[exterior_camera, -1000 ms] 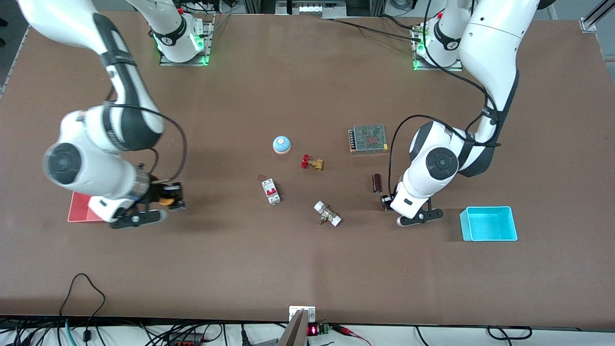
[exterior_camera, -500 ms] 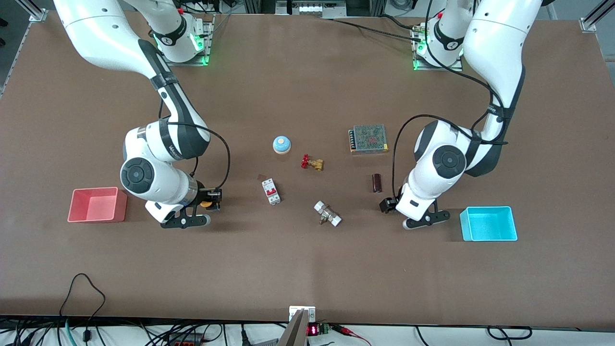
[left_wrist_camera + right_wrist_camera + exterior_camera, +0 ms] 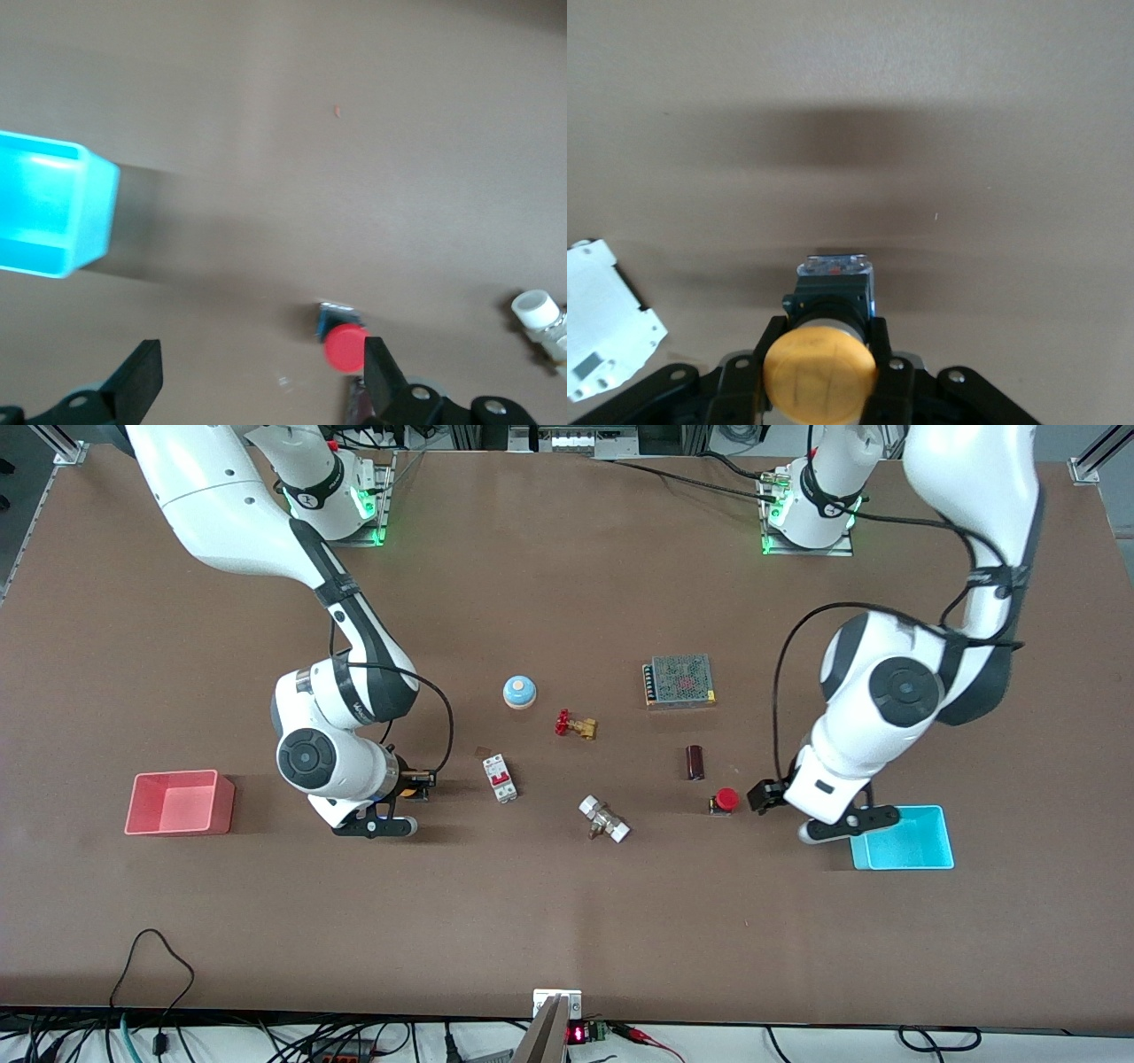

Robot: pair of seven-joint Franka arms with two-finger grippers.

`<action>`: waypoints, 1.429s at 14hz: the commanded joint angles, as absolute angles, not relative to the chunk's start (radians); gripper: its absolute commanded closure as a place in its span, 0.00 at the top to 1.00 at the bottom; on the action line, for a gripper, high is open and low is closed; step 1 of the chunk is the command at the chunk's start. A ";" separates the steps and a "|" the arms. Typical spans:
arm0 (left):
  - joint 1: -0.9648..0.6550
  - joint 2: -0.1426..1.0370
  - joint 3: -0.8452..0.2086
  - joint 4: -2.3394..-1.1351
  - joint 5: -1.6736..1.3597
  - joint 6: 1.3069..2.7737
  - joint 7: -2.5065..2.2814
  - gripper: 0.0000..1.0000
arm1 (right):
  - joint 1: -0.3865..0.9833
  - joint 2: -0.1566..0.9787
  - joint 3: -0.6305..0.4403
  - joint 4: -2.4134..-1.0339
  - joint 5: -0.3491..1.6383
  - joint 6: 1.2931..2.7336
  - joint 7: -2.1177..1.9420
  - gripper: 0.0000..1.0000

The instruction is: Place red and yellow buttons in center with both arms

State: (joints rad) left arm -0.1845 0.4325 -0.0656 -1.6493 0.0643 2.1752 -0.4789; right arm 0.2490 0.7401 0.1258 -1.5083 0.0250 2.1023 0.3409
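The red button (image 3: 726,801) stands alone on the table, nearer to the front camera than a dark cylinder (image 3: 695,762). My left gripper (image 3: 763,795) is open and empty beside it, toward the blue bin. In the left wrist view the red button (image 3: 345,346) sits just beside one fingertip (image 3: 379,376) of the open left gripper (image 3: 261,385). My right gripper (image 3: 416,784) is shut on the yellow button (image 3: 406,786), low over the table beside the white breaker. In the right wrist view the yellow button (image 3: 820,376) sits between the fingers of the right gripper (image 3: 826,341).
A blue-domed bell (image 3: 519,691), a red-handled valve (image 3: 574,725), a white breaker (image 3: 500,778), a white-capped fitting (image 3: 604,819) and a mesh power supply (image 3: 679,680) lie around the middle. A red bin (image 3: 175,802) and a blue bin (image 3: 904,837) stand at the two ends.
My right arm carried the yellow button from beside the red bin toward the breaker. My left gripper let go of the red button and drew back toward the blue bin.
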 commanded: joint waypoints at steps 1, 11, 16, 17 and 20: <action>-0.144 0.353 -0.067 -1.663 0.078 2.091 -0.390 1.00 | 0.259 0.761 0.121 -1.508 0.020 2.111 0.350 0.13; -0.015 0.206 -0.074 -1.546 0.055 1.766 -0.103 1.00 | 0.204 0.583 0.110 -1.489 0.021 2.057 0.345 1.00; 0.054 0.104 -0.074 -1.546 0.020 1.663 0.046 1.00 | 0.111 0.437 0.106 -1.489 0.023 1.886 0.299 1.00; 0.061 0.088 -0.074 -1.548 0.017 1.651 0.064 1.00 | 0.085 0.414 0.106 -1.489 0.023 1.849 0.267 1.00; 0.075 0.049 -0.074 -1.565 0.008 1.640 0.087 1.00 | 0.011 0.362 0.104 -1.489 0.018 1.795 0.175 1.00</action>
State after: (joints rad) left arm 0.0615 0.0823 -0.0651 -1.5404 0.0279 1.6502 0.0524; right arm 0.0544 0.4081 0.0950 -1.4630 0.0238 1.8172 0.2218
